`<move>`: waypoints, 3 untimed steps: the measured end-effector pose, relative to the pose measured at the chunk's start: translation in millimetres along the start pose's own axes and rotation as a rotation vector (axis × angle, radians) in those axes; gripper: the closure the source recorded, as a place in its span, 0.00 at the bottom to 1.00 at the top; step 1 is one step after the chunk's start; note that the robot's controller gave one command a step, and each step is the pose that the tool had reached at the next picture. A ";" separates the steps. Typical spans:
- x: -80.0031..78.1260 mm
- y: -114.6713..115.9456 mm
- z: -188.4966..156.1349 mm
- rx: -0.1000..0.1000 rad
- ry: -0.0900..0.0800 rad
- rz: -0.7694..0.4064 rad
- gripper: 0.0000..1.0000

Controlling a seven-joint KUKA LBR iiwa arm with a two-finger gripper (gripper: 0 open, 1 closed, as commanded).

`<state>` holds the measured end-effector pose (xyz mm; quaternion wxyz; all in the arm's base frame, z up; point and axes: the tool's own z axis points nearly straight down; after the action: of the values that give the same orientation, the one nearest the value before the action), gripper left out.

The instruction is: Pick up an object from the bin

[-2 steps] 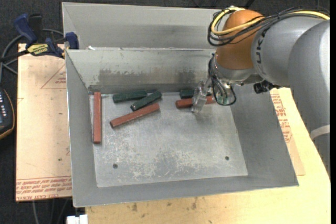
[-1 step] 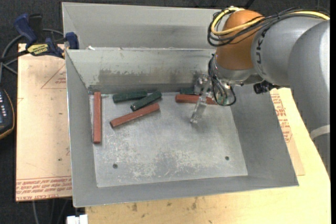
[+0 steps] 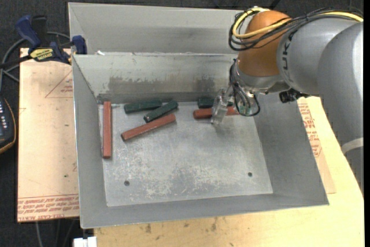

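The gripper point(image 3: 221, 113) partly hides a short red block point(image 3: 202, 114).

The bin point(image 3: 185, 173) is dull grey metal, its floor flecked with pale scuffs. The long bar point(image 3: 107, 129), the slanted bar point(image 3: 148, 127) and the short bar point(image 3: 203, 114) are reddish-brown; the other bars point(image 3: 141, 106) are dark green. The arm point(image 3: 326, 61) is silver-grey, its wrist cover point(image 3: 263, 40) orange, its cables point(image 3: 254, 10) yellow.

The grey arm point(image 3: 326, 61) reaches in from the right, its orange-covered wrist point(image 3: 263, 43) looped with yellow cables point(image 3: 247, 13), and the gripper point(image 3: 220, 113) hangs low toward the far right.
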<state>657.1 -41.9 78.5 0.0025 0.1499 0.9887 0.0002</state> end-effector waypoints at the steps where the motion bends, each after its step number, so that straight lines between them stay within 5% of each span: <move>1: 51.5 62.5 0.8 -0.003 -0.001 -0.020 1.00; 2: 33.9 100.0 4.1 0.000 0.002 -0.348 1.00; 3: 37.1 47.7 -129.4 0.000 -0.006 -0.599 1.00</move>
<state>635.1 14.7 207.8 0.0053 -0.1486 0.9889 -0.0008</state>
